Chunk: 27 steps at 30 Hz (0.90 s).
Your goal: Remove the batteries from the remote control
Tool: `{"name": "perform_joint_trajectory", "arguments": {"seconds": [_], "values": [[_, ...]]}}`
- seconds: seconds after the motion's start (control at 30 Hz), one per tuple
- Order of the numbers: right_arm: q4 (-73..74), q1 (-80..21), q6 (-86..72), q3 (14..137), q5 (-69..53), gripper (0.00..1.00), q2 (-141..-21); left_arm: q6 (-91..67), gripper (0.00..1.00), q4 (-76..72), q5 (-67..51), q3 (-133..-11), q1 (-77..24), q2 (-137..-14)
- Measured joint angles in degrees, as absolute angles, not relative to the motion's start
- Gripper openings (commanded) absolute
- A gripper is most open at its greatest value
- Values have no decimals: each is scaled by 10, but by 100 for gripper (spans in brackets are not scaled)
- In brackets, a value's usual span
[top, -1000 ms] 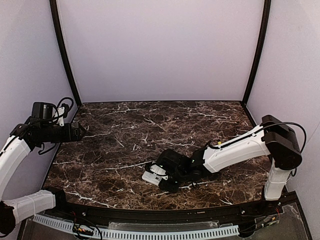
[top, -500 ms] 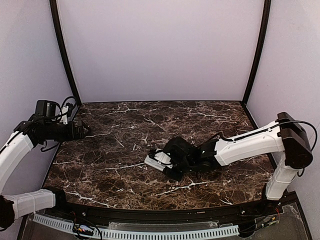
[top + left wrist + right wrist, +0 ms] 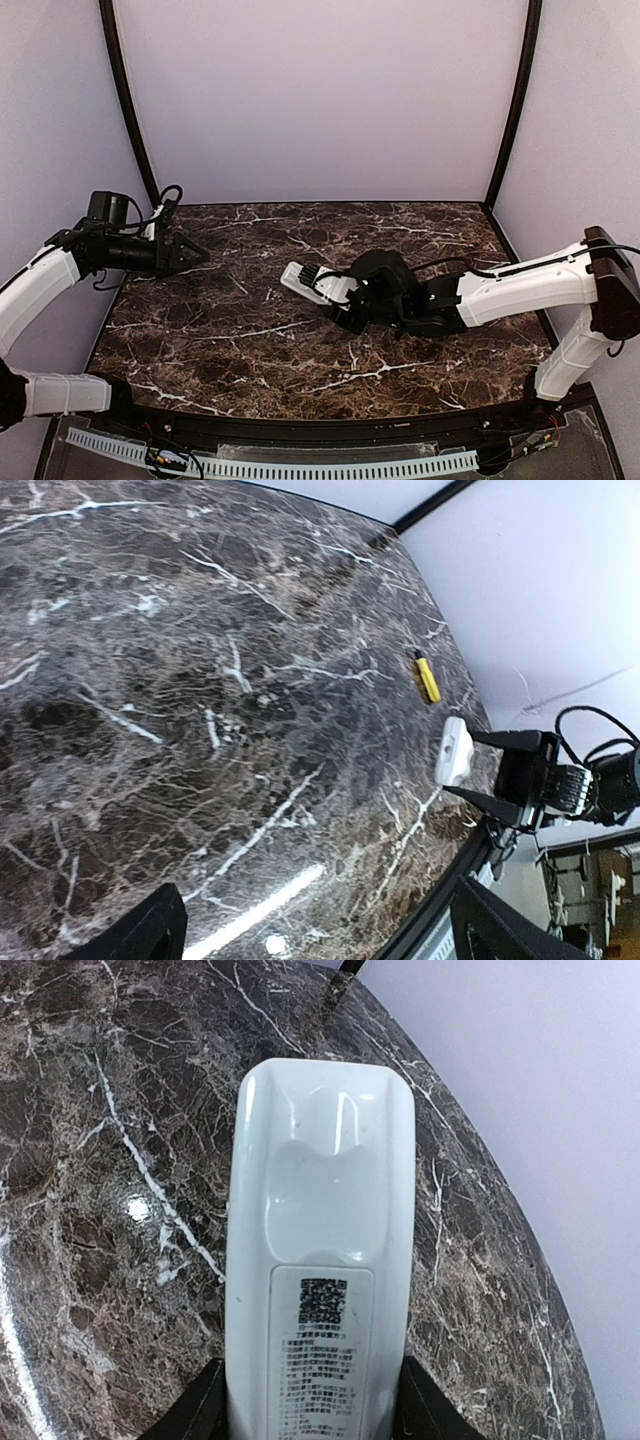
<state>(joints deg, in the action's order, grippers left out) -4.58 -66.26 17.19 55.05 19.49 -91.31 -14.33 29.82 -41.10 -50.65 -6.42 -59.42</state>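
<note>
White remote control (image 3: 320,1210) in right tool (image 3: 310,1405)

The remote control (image 3: 320,1250) is a long, thin white bar with round corners. The side seen from the right wrist has a smooth dip near the far end and a label with a square code and tiny writing. The right gripper (image 3: 338,298) pinches its near end. The other end sticks out to the left, over the middle of the table.
</note>
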Motion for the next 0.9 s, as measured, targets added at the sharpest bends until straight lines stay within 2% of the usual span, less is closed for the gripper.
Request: {"name": "perform_joint_trajectory", "arguments": {"seconds": [0.23, 0.4, 0.7, 0.9], "values": [[-78, -662, 212, 555, 196, 0, -913, -164, 89, 260, -449, -508, -157, -626], [-82, -663, 224, 558, 192, 0, -913, -184, 83, 230, -458, -518, -186, -656], [-91, -679, 241, 559, 168, 0, -913, -203, 82, 199, -468, -570, -277, -751], [-101, -689, 253, 559, 152, 0, -913, -203, 73, 197, -478, -591, -312, -790]]}}
